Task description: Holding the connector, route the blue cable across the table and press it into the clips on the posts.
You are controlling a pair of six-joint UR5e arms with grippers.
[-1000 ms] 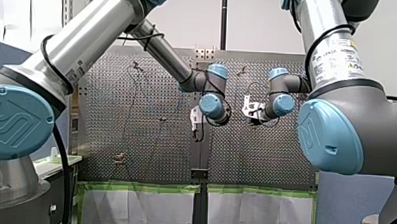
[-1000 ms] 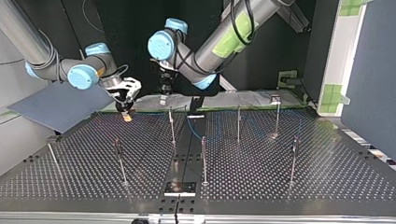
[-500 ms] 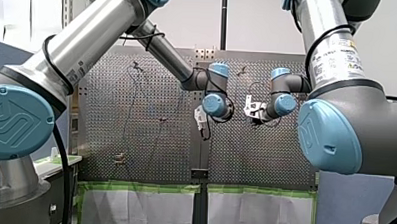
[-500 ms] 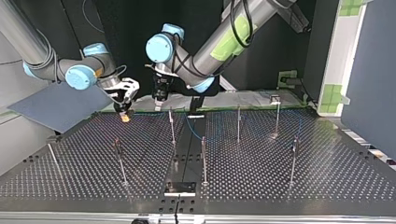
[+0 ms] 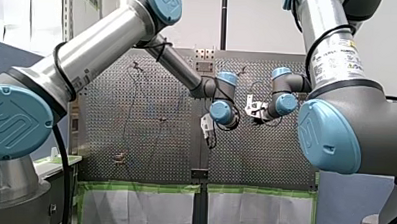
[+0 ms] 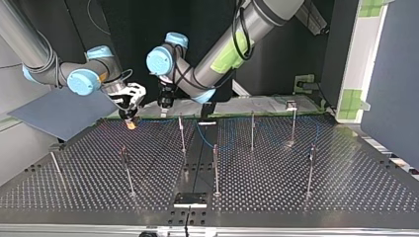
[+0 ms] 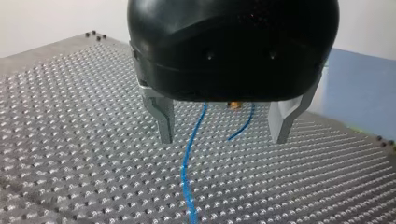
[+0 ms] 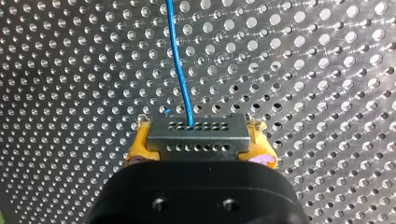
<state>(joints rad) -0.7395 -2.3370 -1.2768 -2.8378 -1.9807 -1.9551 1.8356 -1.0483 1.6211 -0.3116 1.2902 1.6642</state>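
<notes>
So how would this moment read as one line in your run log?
right gripper shut on connector | left gripper open, fingers straddling blue cable | cable runs from connector over perforated table

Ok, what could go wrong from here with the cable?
1. My left gripper is open. The blue cable only runs loose between its fingers, so it could slip out sideways when that arm moves.
2. In the top view my left gripper hangs close beside my right gripper, which holds the connector; they might collide.
3. Slack cable lies near a post and may snag.

Robotics lab, perforated metal table [image 6: 296,190], thin upright posts [image 6: 215,168], green tape [image 6: 352,101] on panels
</notes>
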